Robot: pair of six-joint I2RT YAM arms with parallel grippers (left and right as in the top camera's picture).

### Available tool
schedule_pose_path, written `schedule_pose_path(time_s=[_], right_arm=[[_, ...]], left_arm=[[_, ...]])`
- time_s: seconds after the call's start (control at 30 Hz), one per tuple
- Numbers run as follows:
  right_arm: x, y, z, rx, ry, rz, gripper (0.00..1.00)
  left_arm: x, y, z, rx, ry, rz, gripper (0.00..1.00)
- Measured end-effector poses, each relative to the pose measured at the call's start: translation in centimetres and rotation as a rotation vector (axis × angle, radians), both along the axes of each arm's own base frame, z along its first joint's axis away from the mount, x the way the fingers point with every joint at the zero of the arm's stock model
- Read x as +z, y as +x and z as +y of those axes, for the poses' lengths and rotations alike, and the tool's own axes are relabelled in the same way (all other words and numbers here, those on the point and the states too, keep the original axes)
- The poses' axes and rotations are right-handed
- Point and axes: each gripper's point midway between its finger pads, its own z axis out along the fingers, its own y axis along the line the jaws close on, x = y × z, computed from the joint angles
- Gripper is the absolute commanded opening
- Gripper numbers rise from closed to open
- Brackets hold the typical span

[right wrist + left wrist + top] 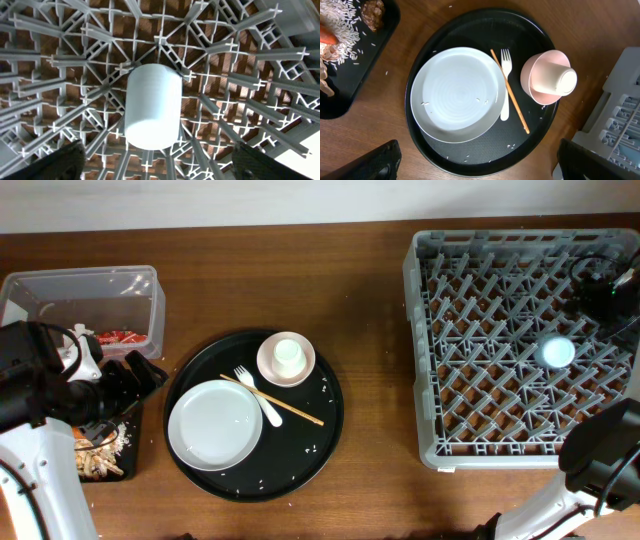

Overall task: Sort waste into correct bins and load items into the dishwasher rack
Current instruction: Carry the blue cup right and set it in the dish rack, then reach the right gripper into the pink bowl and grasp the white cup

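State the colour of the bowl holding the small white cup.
Pale pink; the bowl shows best in the left wrist view.

the left arm point(40, 385) hides most of the shallow black tray point(130, 445) at 9 o'clock; the right arm point(605, 450) covers the rack point(425, 360) at 4 o'clock.

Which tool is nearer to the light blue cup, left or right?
Right. The right tool hangs close above the light blue cup; the left tool is far across the table, beside the round black tray.
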Motion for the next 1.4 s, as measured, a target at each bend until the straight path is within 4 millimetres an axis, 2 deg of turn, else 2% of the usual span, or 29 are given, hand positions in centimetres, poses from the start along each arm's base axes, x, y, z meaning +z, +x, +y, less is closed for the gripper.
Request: schedule_pose_path(time_s=[0.17, 0.23, 0.33, 0.4, 0.43, 0.5, 0.53, 0.57, 0.63, 0.73, 0.83, 0.87, 0.97, 1.07, 1.2, 1.33, 1.4], right_arm=[[-0.2, -0.2, 1.5, 0.016, 0.076, 0.0, 0.9], [-0.2, 0.0, 2.2, 0.027, 0.118, -0.016, 0.84], [0.7, 0.3, 3.4, 0.05, 0.156, -0.054, 0.82], [3.5, 0.9, 6.3, 0.143, 0.203, -0.148, 0.82], [5.2, 1.2, 8.5, 0.221, 0.224, -0.2, 0.84], [8.2, 1.5, 14.0, 0.403, 0.246, -0.278, 0.88], [9.8, 1.4, 18.7, 0.55, 0.258, -0.311, 0.89], [10.5, 1.0, 22.6, 0.669, 0.275, -0.321, 0.89], [10.6, 0.5, 27.6, 0.818, 0.294, -0.31, 0.9], [9.2, -0.5, 35.9, 1.038, 0.307, -0.262, 0.93], [6.3, -0.6, 43.6, 1.173, 0.279, -0.226, 0.96], [5.0, -0.7, 45.8, 1.208, 0.271, -0.21, 0.96], [1.5, -0.9, 50.7, 1.252, 0.241, -0.177, 0.97], [-1.6, -0.8, 52.9, 1.224, 0.187, -0.136, 1.0], [-5.1, 0.6, 53.9, 1.145, 0.121, -0.117, 0.99], [-6.4, 1.5, 54.2, 1.118, 0.106, -0.122, 1.0], [-7.2, 2.0, 54.5, 1.113, 0.104, -0.129, 0.96]], left_arm=[[0.0, 0.0, 0.0, 0.0, 0.0, 0.0, 0.99], [0.0, 0.0, 0.0, 0.0, 0.0, 0.0, 0.99], [0.0, 0.0, 0.0, 0.0, 0.0, 0.0, 0.99], [0.0, 0.0, 0.0, 0.0, 0.0, 0.0, 0.99], [0.0, 0.0, 0.0, 0.0, 0.0, 0.0, 0.99], [0.0, 0.0, 0.0, 0.0, 0.0, 0.0, 0.99], [0.0, 0.0, 0.0, 0.0, 0.0, 0.0, 0.99], [0.0, 0.0, 0.0, 0.0, 0.0, 0.0, 0.99], [0.0, 0.0, 0.0, 0.0, 0.0, 0.0, 0.99], [0.0, 0.0, 0.0, 0.0, 0.0, 0.0, 0.99], [0.0, 0.0, 0.0, 0.0, 0.0, 0.0, 0.99], [0.0, 0.0, 0.0, 0.0, 0.0, 0.0, 0.99], [0.0, 0.0, 0.0, 0.0, 0.0, 0.0, 0.99], [0.0, 0.0, 0.0, 0.0, 0.0, 0.0, 0.99], [0.0, 0.0, 0.0, 0.0, 0.0, 0.0, 0.99], [0.0, 0.0, 0.0, 0.0, 0.0, 0.0, 0.99], [0.0, 0.0, 0.0, 0.0, 0.0, 0.0, 0.99]])
